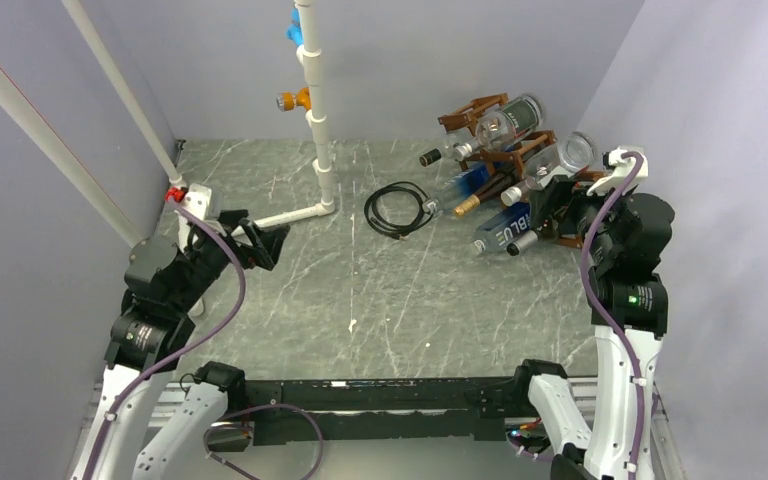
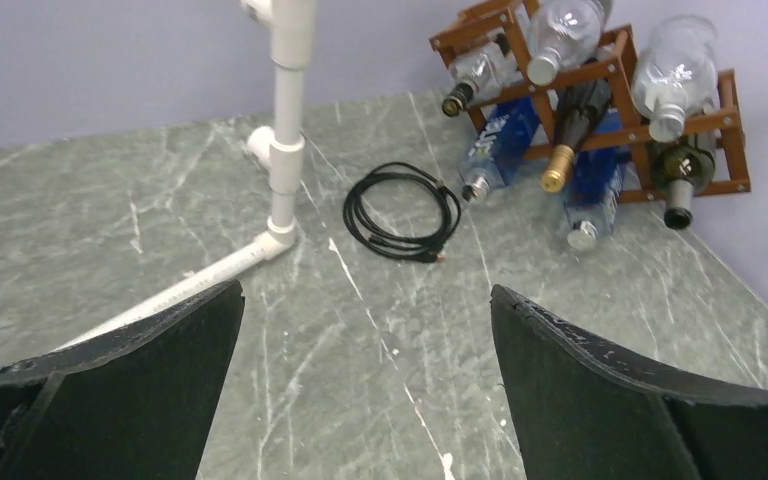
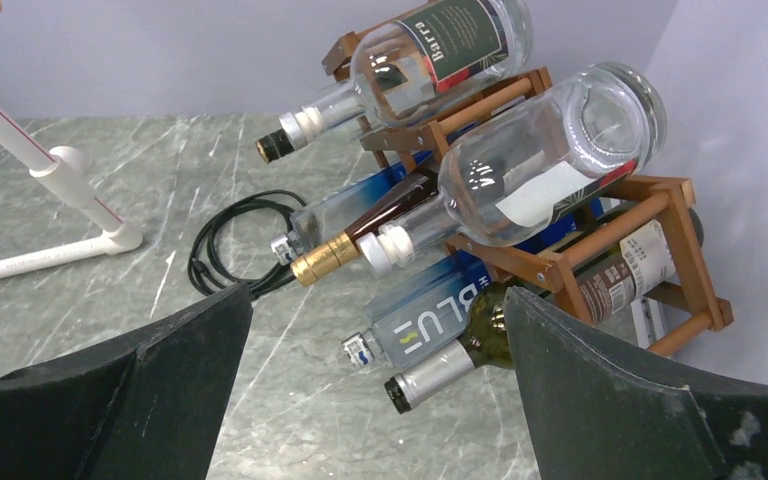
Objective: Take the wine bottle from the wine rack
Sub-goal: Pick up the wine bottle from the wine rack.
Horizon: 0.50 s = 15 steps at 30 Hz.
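Loose black cable (image 2: pixel 351 208) (coiled) near white pipe (image 2: pixel 286 150).

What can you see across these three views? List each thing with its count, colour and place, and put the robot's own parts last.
table: one, grey marbled, under everything.
walls: pale lilac, on three sides.
rack: one, reddish-brown wood, far right corner.
clear bottles: three, upper rack cells.
blue bottles: two, lower cells.
dark bottle: one, gold foil, rack's middle.
green bottle: one, silver foil, lower right cell.
cable: one, black, coiled on table left of rack.
pipe: white, upright at the back, orange and blue fittings.
arms: two, black and white, near edge.
left hand: black, open, empty.
right hand: black, open, empty, facing the rack.
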Each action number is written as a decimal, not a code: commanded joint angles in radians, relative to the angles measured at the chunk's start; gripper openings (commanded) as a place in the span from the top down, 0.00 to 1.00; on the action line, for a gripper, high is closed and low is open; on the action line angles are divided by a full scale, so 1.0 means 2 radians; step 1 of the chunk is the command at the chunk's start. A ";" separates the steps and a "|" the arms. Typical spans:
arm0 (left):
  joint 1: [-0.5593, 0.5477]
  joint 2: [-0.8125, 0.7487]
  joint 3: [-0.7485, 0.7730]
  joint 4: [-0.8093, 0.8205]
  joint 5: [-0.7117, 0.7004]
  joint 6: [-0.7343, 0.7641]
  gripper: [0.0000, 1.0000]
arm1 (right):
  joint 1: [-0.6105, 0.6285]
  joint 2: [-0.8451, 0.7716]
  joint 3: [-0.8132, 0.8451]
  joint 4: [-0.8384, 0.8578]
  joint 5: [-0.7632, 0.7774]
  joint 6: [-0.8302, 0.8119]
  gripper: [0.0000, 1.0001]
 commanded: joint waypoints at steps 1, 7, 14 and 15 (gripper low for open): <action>0.001 0.005 -0.007 0.002 0.062 -0.025 0.01 | -0.002 0.008 0.010 -0.001 0.007 0.010 0.00; 0.001 0.000 -0.025 0.010 0.087 -0.030 0.01 | -0.003 0.012 0.010 0.001 -0.027 -0.009 0.00; 0.001 0.014 -0.043 0.014 0.141 -0.061 0.01 | -0.004 -0.009 0.003 -0.034 -0.169 -0.136 0.00; 0.001 0.016 -0.048 0.021 0.150 -0.067 0.01 | -0.004 -0.007 0.003 -0.055 -0.215 -0.180 0.00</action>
